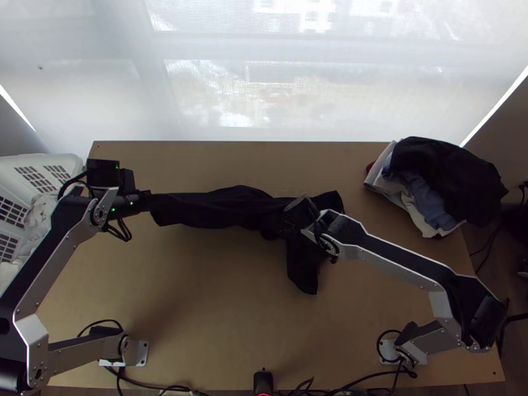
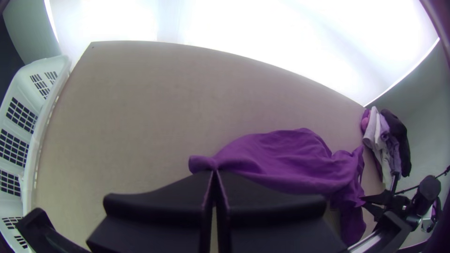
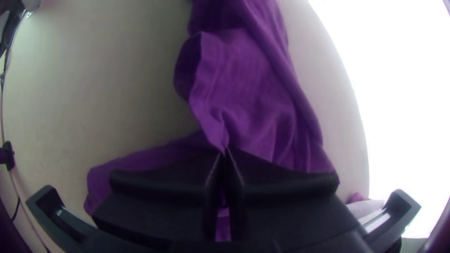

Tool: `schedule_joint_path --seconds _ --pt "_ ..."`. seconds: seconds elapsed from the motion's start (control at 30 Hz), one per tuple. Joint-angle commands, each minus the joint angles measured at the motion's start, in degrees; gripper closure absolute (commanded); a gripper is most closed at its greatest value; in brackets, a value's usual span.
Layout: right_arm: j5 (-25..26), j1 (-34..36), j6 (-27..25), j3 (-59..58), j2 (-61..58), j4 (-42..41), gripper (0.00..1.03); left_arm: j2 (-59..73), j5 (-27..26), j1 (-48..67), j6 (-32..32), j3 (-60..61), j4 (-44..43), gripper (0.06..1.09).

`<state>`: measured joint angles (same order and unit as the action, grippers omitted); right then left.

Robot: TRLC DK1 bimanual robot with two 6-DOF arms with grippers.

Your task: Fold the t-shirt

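Shirt (image 1: 224, 208) pinched tight by left tool (image 1: 148, 195), right tool (image 1: 284, 230); wider tabletop (image 1: 218, 297) toward near edge (image 1: 455, 383).

T-shirt (image 1: 231, 210) — plain, near-black. Tabletop (image 1: 218, 297) tan; basket (image 1: 49, 160) white. Clothes pile (image 1: 442, 175) — black, muted blue, off-white, a spot of red.

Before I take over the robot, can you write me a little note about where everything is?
Left gripper: shut on one end of the t-shirt.
Right gripper: shut on a pinch nearer the other end.
T-shirt: stretched long and bunched between them, one part trailing toward the table's near edge.
Done: both grippers have hold.
To do: spread it flat, then fold.
Clothes pile: far right corner.
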<state>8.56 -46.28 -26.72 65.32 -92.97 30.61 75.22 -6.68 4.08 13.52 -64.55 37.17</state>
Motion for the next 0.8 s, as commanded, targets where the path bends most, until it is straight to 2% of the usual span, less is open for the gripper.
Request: schedule_joint_path --seconds 0.0,0.5,0.77 --pt "0.06 3.66 -1.49 4.20 4.11 2.61 1.00 -2.18 -0.35 -0.91 -0.07 -0.13 0.45 1.05" --pt "0.32 9.54 -3.69 9.83 17.47 9.20 1.00 -7.63 -0.35 -3.72 0.72 -9.89 4.58 1.05" --pt "2.87 10.07 -5.54 14.13 23.53 11.84 1.00 -10.18 -0.27 -6.01 1.16 -17.18 6.95 1.05"
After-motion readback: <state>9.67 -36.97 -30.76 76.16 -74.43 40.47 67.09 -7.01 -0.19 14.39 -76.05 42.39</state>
